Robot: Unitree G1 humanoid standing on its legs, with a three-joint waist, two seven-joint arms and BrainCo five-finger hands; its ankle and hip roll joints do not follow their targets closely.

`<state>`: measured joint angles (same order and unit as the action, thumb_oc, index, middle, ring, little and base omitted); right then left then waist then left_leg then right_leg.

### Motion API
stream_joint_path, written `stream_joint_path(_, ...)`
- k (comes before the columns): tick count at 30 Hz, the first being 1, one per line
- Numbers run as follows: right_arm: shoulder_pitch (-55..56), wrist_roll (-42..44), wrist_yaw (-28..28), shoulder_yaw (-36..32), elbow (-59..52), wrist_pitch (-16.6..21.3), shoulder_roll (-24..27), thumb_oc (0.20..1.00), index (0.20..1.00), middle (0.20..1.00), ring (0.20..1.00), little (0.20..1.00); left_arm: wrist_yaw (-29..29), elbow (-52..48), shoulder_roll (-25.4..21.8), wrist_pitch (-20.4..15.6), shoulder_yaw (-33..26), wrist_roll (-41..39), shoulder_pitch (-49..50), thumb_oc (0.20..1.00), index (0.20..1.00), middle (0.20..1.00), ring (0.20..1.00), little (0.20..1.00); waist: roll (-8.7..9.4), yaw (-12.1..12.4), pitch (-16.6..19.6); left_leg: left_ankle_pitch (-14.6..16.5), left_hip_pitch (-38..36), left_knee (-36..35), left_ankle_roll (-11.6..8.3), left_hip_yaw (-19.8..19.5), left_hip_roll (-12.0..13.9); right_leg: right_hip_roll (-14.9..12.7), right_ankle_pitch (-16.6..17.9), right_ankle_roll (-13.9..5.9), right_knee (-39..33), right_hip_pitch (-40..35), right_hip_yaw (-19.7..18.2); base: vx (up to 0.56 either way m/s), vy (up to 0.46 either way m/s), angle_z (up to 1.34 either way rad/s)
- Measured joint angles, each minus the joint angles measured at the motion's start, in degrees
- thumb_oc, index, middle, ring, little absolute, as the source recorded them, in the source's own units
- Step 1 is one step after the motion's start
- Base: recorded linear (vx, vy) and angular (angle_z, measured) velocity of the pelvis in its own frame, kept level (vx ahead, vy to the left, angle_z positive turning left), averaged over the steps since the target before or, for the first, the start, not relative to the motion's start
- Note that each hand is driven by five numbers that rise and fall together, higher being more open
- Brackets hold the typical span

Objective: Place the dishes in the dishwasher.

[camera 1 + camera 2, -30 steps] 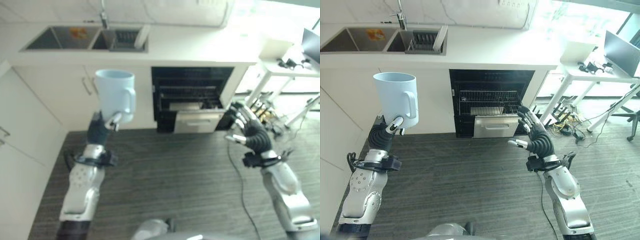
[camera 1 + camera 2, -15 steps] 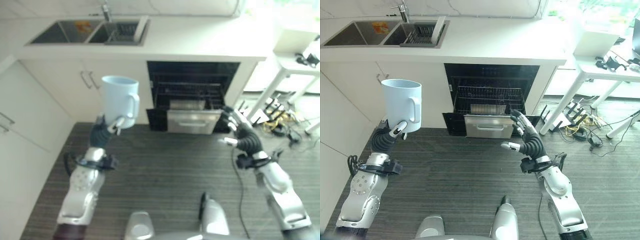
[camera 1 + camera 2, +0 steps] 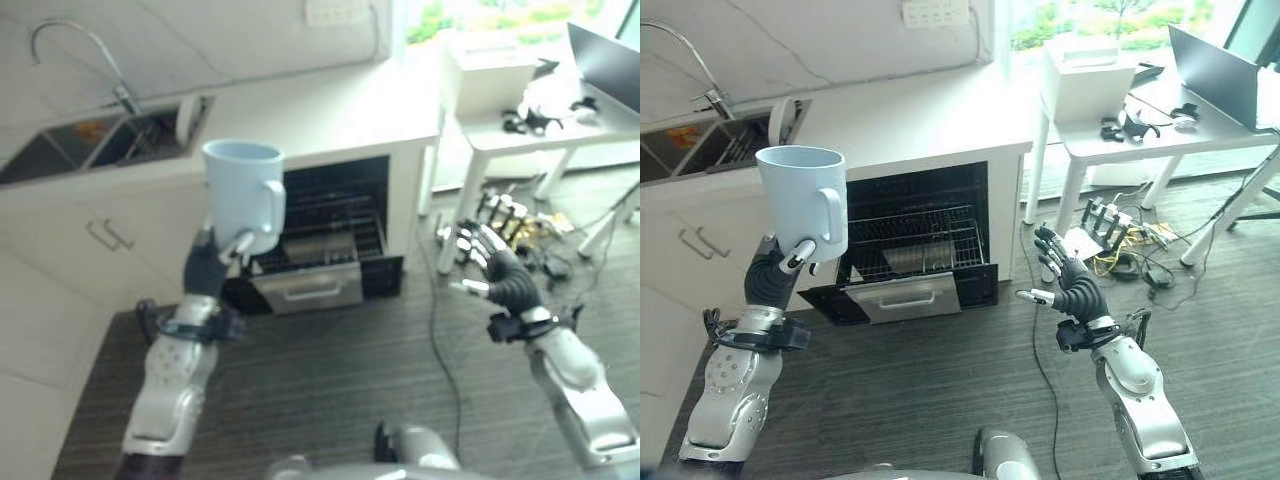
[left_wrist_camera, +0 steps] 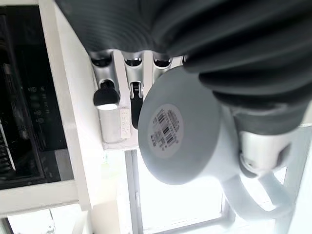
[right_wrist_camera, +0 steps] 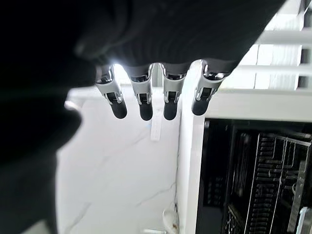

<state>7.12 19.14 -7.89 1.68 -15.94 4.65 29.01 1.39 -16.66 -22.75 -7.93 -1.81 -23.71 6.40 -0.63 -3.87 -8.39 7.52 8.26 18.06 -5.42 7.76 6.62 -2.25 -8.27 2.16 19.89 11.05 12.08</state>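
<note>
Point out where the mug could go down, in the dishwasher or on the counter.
The left hand holds the mug. The dishwasher rack looks bare toward its right. The counter is bare between the sink and its right end. The sink side is crowded.

Left hand [image 3: 775, 270]: left of frame, raised, fingers curled round a held mug [image 3: 805, 200].
Right hand [image 3: 1072, 290]: right of frame, fingers straight and spread, holding nothing.
</note>
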Motion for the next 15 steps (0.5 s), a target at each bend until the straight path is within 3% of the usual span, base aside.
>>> stream_joint_path(3, 0.35, -0.11, -0.64, -0.08, 0.57, 0.02, -0.42, 1.000, 1.000, 1.000, 1.000, 1.000, 0.38, 2.28, 0.50, -0.65, 0.01, -0.02, 0.23, 0.200, 0.200, 0.200, 0.200, 0.200, -0.49, 1.07, -0.45, -1.62, 6.35, -2.08, -2.10, 0.20, 5.28, 0.98, -0.46, 0.71, -0.83, -1.71, 0.55, 0.14, 0.268, 0.05)
stream_joint_path(4, 0.33, -0.11, -0.82, -0.34, 0.80, 0.02, -0.35, 1.000, 1.000, 1.000, 1.000, 1.000, 0.71, 3.14, 1.24, -1.26, 0.03, -0.02, -0.12, 0.200, 0.200, 0.200, 0.200, 0.200, -1.52, 1.11, -0.60, -2.08, 7.92, -2.11, -2.83, -0.35, 6.84, 1.07, -0.42, 0.76, -1.45, -2.35, 0.60, 0.12, 0.250, -0.15)
stream_joint_path(7, 0.46, -0.10, -1.55, -0.70, 0.89, -0.01, 1.26, 1.000, 1.000, 1.000, 1.000, 1.000, 0.93, 4.07, 1.82, -1.68, -0.05, -0.04, -0.18, 0.200, 0.200, 0.200, 0.200, 0.200, -2.87, 1.30, -1.45, -2.30, 8.05, -2.54, -3.11, -0.73, 9.27, -0.40, -0.14, 0.11, -1.00, -2.87, -0.67, 0.10, 0.249, -0.30)
stream_joint_path(10, 2.29, -0.07, -2.42, -2.87, -0.28, 0.00, 1.28, 1.000, 1.000, 1.000, 1.000, 1.000, 0.93, 4.02, 1.69, -2.66, -0.16, -0.12, -0.33, 0.200, 0.200, 0.200, 0.200, 0.200, -3.15, 1.25, -1.44, -2.76, 2.51, -3.84, -2.73, -0.86, 6.32, -3.31, -0.97, -4.15, -0.12, -3.77, -2.06, 0.10, 0.226, -0.13)
stream_joint_path(11, 2.81, -0.07, -2.49, -2.25, -0.54, -0.01, 0.95, 1.000, 1.000, 1.000, 1.000, 1.000, 1.11, 4.01, 1.60, -2.90, -0.45, -0.15, -0.50, 0.200, 0.200, 0.200, 0.200, 0.200, -1.18, 1.32, -1.64, -4.78, 1.52, -3.94, -1.03, 0.47, 3.91, -5.87, -1.58, -6.28, 0.37, -4.39, -3.12, 0.10, 0.242, 0.10)
stream_joint_path(13, 2.22, -0.09, -2.77, -2.04, -0.68, -0.02, -0.31, 1.000, 1.000, 1.000, 1.000, 1.000, 1.69, 4.01, 0.93, -2.92, -0.43, -0.14, -0.94, 0.200, 0.200, 0.200, 0.200, 0.200, 1.16, 2.42, -1.52, -5.66, 1.70, -1.92, 2.80, 0.99, 1.11, -8.46, -1.00, -8.15, -1.33, -6.13, -3.60, 0.08, 0.232, 0.12)
stream_joint_path(14, 1.74, -0.08, -2.74, -2.04, -0.75, -0.02, -1.13, 1.000, 1.000, 1.000, 1.000, 1.000, 1.77, 4.01, 0.61, -2.93, -0.42, -0.14, -1.72, 0.200, 0.200, 0.200, 0.200, 0.200, 1.92, 2.83, -1.48, -5.00, 1.72, -0.90, 3.36, 1.17, 0.02, -9.54, -0.66, -9.02, -2.21, -7.33, -3.52, 0.11, 0.313, 0.20)
stream_joint_path(15, -0.73, -0.10, -2.28, -2.02, -0.77, -0.32, -2.48, 1.000, 1.000, 1.000, 1.000, 1.000, 1.83, 3.98, -0.50, -2.95, -0.35, -0.13, -3.57, 0.200, 0.200, 0.200, 0.200, 0.200, 3.20, 4.48, -1.41, -1.65, 3.13, 3.78, 4.65, 1.33, -1.79, -11.33, 0.28, -11.23, -4.42, -9.09, -3.72, 0.12, 0.369, 0.28)
